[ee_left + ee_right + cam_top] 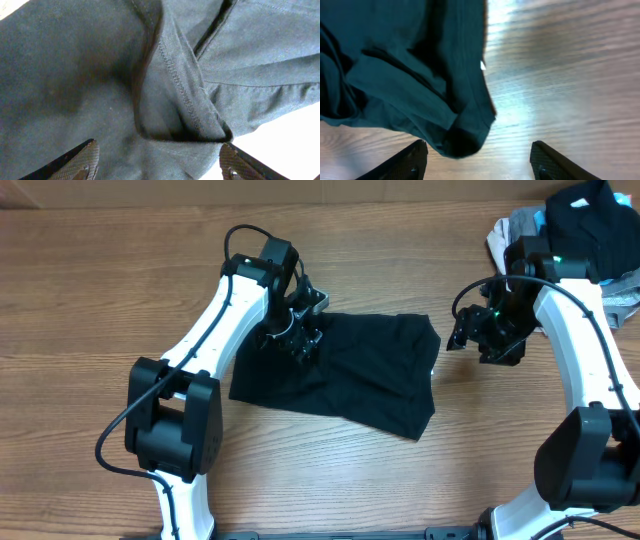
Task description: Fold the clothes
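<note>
The wood-grain table (100, 280) bears black garment (370, 370) and laundry pile (590, 225)

A black garment (350, 370) lies flattened at the middle of the bench (100, 290). It forms a rough rectangle slanting toward the near right. Its cloth is creased, with a stitched hem (177, 80) folded over. A heap of clothes (585, 230), black over grey and white, sits at the far right corner.
</note>
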Robot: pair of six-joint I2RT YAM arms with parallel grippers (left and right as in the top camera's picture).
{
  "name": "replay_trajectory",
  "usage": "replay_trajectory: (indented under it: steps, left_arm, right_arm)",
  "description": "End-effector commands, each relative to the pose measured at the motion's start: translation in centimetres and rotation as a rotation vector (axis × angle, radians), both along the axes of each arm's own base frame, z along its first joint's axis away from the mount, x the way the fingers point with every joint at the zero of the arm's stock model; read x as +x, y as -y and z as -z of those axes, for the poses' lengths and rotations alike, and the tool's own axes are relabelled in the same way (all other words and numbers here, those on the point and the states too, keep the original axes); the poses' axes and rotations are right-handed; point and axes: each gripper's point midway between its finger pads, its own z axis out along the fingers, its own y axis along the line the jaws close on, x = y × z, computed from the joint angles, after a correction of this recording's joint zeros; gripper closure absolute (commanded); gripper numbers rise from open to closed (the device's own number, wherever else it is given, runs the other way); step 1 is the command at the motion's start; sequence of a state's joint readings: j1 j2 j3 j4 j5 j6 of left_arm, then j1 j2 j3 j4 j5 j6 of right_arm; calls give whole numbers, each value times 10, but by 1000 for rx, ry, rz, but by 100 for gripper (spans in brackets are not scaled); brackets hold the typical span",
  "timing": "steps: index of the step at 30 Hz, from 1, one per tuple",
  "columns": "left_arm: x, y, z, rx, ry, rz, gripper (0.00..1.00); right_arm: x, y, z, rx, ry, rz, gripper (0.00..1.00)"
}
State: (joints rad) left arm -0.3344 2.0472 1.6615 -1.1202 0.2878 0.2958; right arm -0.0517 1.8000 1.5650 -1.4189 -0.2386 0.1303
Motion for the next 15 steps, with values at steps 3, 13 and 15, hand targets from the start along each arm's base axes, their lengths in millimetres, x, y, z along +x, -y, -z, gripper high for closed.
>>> replay_trajectory:
  steps: [3, 13, 15]
  left_arm:
    - [-8, 2, 3, 11, -25, 25, 21]
    - [-51, 38, -5, -83, -162, 100, 21]
    - [-58, 51, -8, -117, -175, 124, 21]
  right_arm:
    - [5, -17, 12, 102, 35, -8, 29]
    - [-11, -24, 66, 130, 9, -9, 29]
    - [-10, -24, 66, 130, 14, -9, 29]
